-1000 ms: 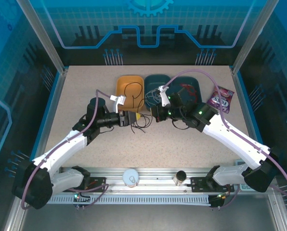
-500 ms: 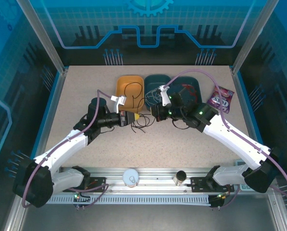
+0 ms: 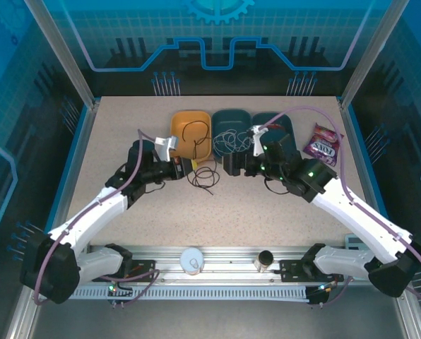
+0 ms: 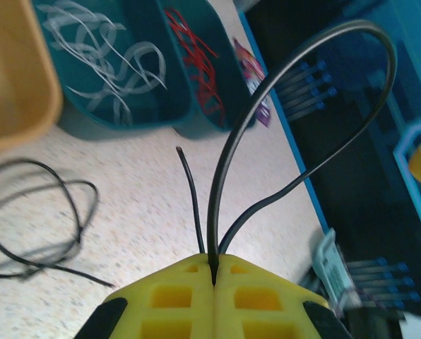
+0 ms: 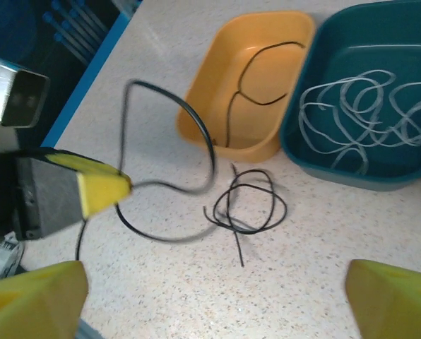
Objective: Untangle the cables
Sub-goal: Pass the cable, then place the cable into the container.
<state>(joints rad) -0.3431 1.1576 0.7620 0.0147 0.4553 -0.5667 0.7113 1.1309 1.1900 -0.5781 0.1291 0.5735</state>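
The left gripper [image 4: 214, 263], yellow fingers pressed together, pinches a black cable [image 4: 210, 212] that arches up from it in a tall loop. The right gripper [image 5: 217, 304] is spread wide; a second ago it was closed beside the left one, and it has since drawn back right. Between them a loose black coil [image 5: 246, 201] lies on the speckled worktop [image 5: 323, 261]. Above it, an orange tray [image 5: 253, 145] holds a black strand [image 5: 240, 85], and a teal tray [image 5: 366, 176] holds tangled white-grey cable [image 5: 352, 113].
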